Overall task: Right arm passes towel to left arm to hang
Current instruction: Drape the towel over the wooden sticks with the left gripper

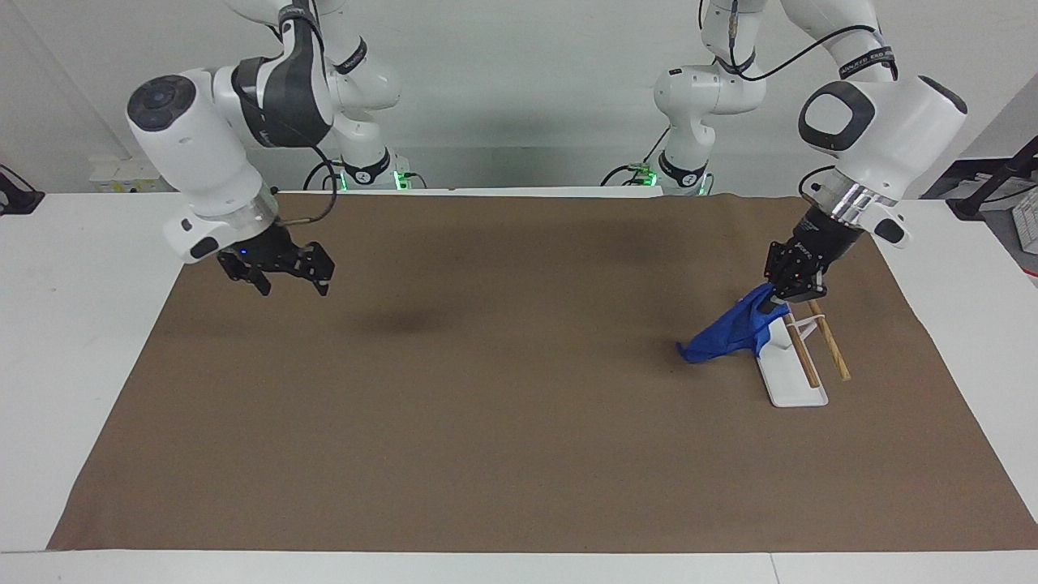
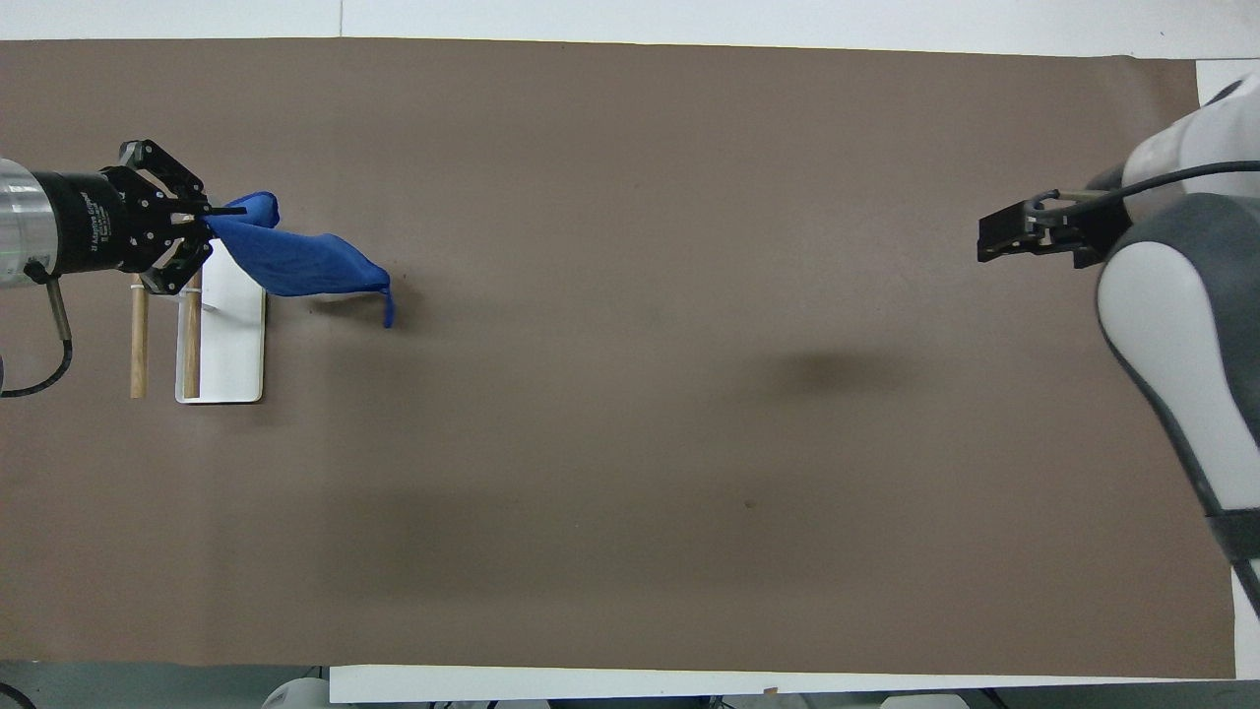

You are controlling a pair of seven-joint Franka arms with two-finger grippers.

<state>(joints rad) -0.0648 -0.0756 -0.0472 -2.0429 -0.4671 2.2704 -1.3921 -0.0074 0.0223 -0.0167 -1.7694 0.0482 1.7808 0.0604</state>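
Note:
The blue towel (image 1: 727,333) hangs from my left gripper (image 1: 783,297), which is shut on one corner of it, just over the end of the rack nearer to the robots. The towel trails down toward the mat beside the rack's white base (image 1: 793,388). The rack carries two wooden rods (image 1: 827,341). In the overhead view the left gripper (image 2: 200,219) holds the towel (image 2: 300,267) over the rack base (image 2: 234,350). My right gripper (image 1: 290,278) is open and empty, raised over the mat at the right arm's end of the table; it also shows in the overhead view (image 2: 992,242).
A brown mat (image 1: 519,438) covers most of the white table (image 1: 73,341). Nothing else lies on the mat between the two grippers.

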